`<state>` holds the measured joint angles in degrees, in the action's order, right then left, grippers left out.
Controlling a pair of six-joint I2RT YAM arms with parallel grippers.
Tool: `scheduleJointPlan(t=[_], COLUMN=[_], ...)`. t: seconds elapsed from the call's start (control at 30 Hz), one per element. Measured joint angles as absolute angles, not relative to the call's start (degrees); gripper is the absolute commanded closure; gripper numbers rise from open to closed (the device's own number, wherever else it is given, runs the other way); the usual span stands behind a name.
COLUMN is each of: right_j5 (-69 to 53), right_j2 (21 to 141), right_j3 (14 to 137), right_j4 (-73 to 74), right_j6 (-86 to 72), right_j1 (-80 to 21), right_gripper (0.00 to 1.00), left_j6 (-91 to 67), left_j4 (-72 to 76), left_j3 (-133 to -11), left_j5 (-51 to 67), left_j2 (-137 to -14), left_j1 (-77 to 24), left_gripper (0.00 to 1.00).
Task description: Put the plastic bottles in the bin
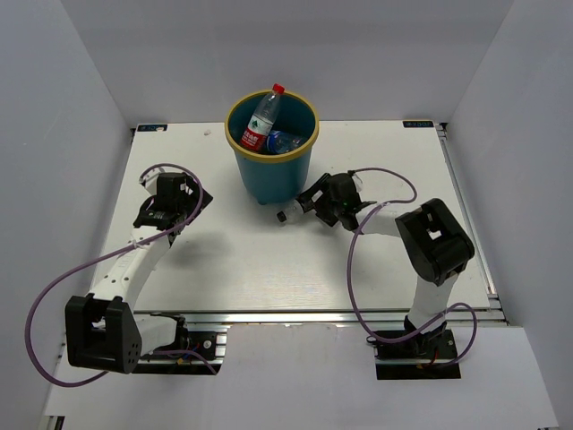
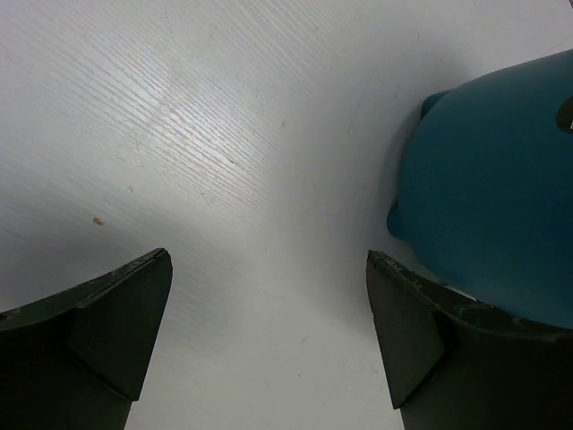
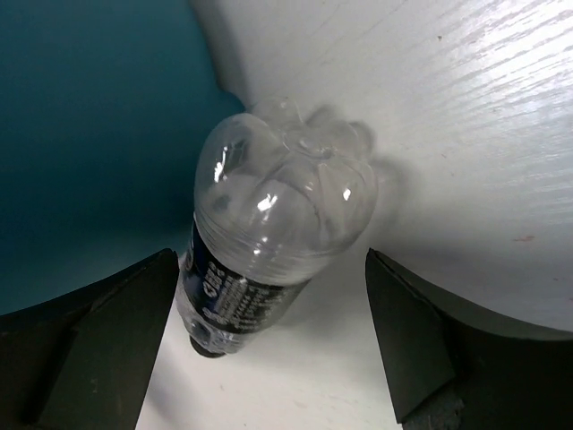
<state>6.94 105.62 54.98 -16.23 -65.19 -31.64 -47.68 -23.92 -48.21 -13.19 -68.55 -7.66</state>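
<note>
The dark teal bin (image 1: 269,166) with a yellow rim stands at the back middle of the table. A clear bottle with a red label and cap (image 1: 262,118) leans out of it, and a blue-labelled one (image 1: 285,141) lies inside. Another clear bottle with a dark blue label (image 3: 269,224) lies on the table by the bin's foot (image 1: 291,214). My right gripper (image 3: 269,340) is open around it, its fingers apart from the bottle; it also shows in the top view (image 1: 312,204). My left gripper (image 2: 269,331) (image 1: 179,199) is open and empty over bare table, left of the bin.
The bin's wall fills the right of the left wrist view (image 2: 501,179) and the upper left of the right wrist view (image 3: 89,134). White walls enclose the table (image 1: 224,260) on three sides. Purple cables loop off both arms.
</note>
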Motion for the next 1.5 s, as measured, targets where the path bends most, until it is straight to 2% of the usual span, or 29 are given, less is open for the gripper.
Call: scheduleJointPlan(t=[0.13,0.23,0.33,0.37,0.47,0.6,0.77,0.9,1.03,1.1,1.23,1.33,1.37,1.4,1.5], right_j5=[8.0,8.4,8.4,8.6,10.0,14.3,21.3,22.7,15.0,10.6,6.1,3.6,2.9,2.1,1.1], right_j2=[106.7,108.2,109.3,109.2,107.1,97.0,78.0,72.2,77.9,83.4,96.7,103.2,104.6,105.9,107.8], right_j3=[55.1,56.2,56.3,56.0,52.8,44.8,42.6,52.4,71.8,82.7,101.9,106.8,106.9,106.9,106.6], right_j4=[-18.6,-19.5,-21.1,-21.5,-22.8,-22.7,-21.7,-22.2,-22.0,-20.6,-15.9,-11.6,-10.2,-8.4,-3.7], right_j6=[-67.3,-68.2,-69.0,-69.1,-68.5,-65.1,-53.9,-38.2,-23.6,-18.5,-11.7,-9.8,-9.6,-9.3,-8.3], right_j1=[-32.0,-32.0,-32.0,-32.0,-32.0,-31.9,-31.1,-30.8,-30.9,-31.2,-32.0,-32.5,-32.6,-32.7,-32.8], right_gripper=[0.12,0.22,0.36,0.49,0.64,0.67,0.60,0.64,0.63,0.56,0.50,0.29,0.16,0.11,0.11], left_j6=[-47.7,-47.9,-47.9,-47.9,-48.0,-48.1,-48.1,-48.1,-48.1,-48.1,-48.1,-48.1,-48.1,-48.1,-48.1], left_j4=[-23.9,-23.9,-23.9,-23.9,-23.9,-24.0,-23.9,-23.7,-23.0,-22.7,-22.5,-22.9,-23.1,-23.2,-24.1], left_j3=[-48.1,-48.1,-48.1,-48.1,-48.0,-47.5,-47.5,-47.5,-47.5,-47.5,-47.5,-47.5,-47.5,-47.5,-47.8], left_j5=[-12.9,-12.8,-12.6,-12.5,-12.6,-12.7,-13.6,-14.1,-14.1,-14.2,-14.3,-14.7,-14.9,-15.2,-16.8], left_j2=[-68.6,-68.6,-68.6,-68.6,-68.5,-68.1,-67.9,-67.9,-67.9,-68.1,-68.6,-68.8,-68.8,-68.8,-68.8], left_j1=[-7.7,-7.7,-7.7,-7.7,-7.7,-7.7,-7.7,-7.6,-7.6,-7.6,-7.6,-7.5,-7.4,-7.4,-7.2], left_gripper=[0.02,0.02,0.02,0.02,0.02,0.02,0.02,0.02,0.02,0.02,0.02,0.02,0.02,0.02,0.02])
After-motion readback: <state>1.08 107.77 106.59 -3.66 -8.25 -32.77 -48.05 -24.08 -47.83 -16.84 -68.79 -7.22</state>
